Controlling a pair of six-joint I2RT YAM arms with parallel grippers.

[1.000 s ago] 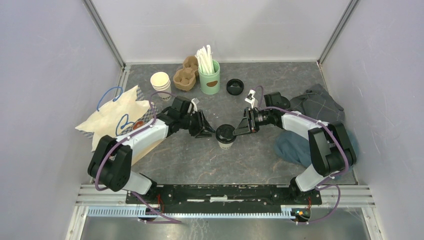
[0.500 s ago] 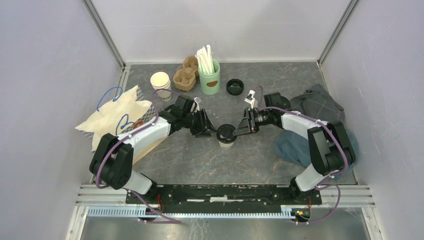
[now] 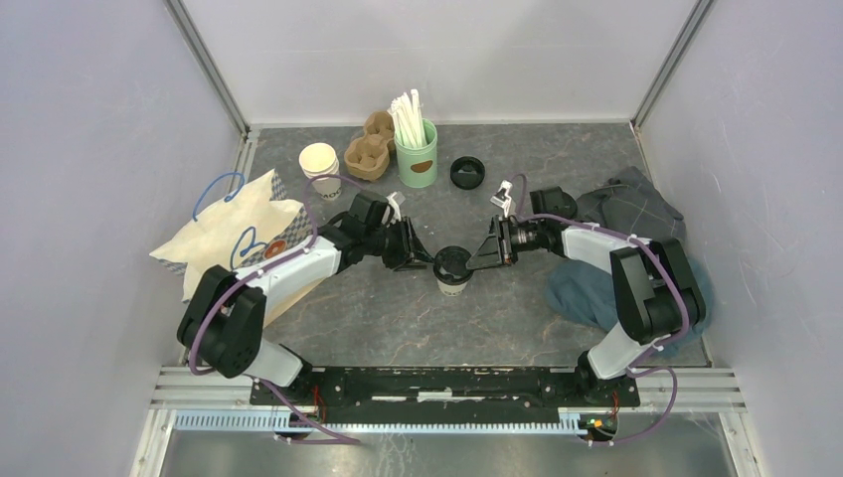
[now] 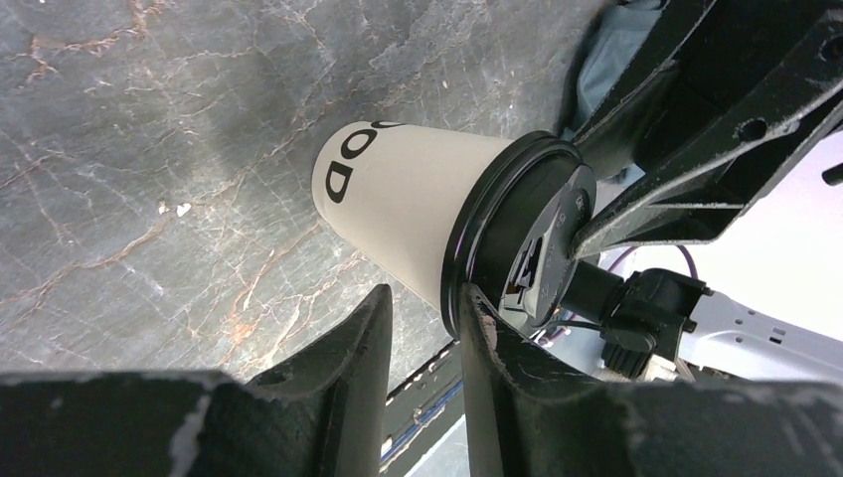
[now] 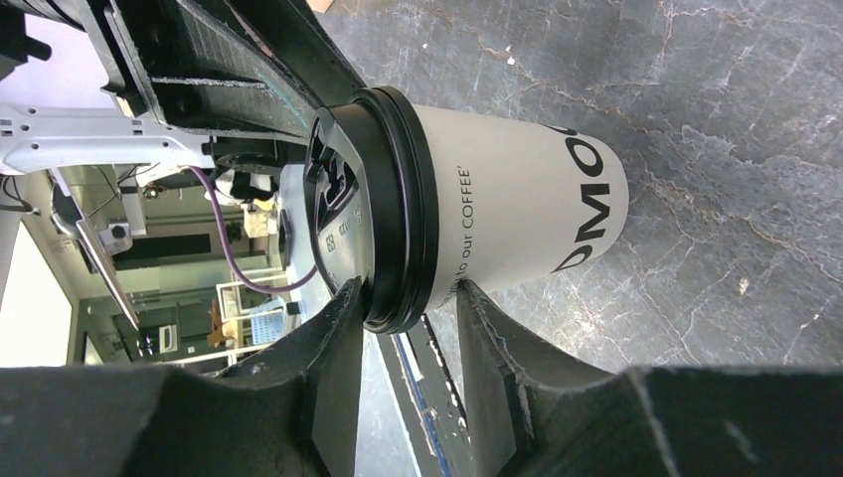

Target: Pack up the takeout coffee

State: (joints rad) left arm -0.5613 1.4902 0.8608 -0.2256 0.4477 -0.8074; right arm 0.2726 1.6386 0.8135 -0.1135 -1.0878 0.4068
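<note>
The takeout coffee [image 3: 452, 268], a white paper cup with dark print and a black lid, stands mid-table between both grippers. My left gripper [image 3: 422, 260] is at its left, jaws slightly apart. In the left wrist view [image 4: 427, 298] one fingertip [image 4: 477, 310] touches the lid rim and the other sits just off the cup wall [image 4: 398, 189]. My right gripper [image 3: 479, 258] is at its right. In the right wrist view [image 5: 410, 293] its jaws straddle the lid rim, one finger on the lid top, one on the cup [image 5: 507, 199] below the lid.
A cream paper bag [image 3: 239, 234] with blue handles lies at the left. Stacked lidless cups [image 3: 318, 159], a cardboard cup carrier [image 3: 366, 149], a green holder of straws [image 3: 416, 154] and a loose black lid [image 3: 467, 172] stand at the back. Grey and blue cloth [image 3: 626, 214] lies at the right.
My left gripper has stayed at the lid. The cup has barely moved. The right gripper has stayed at the lid.
</note>
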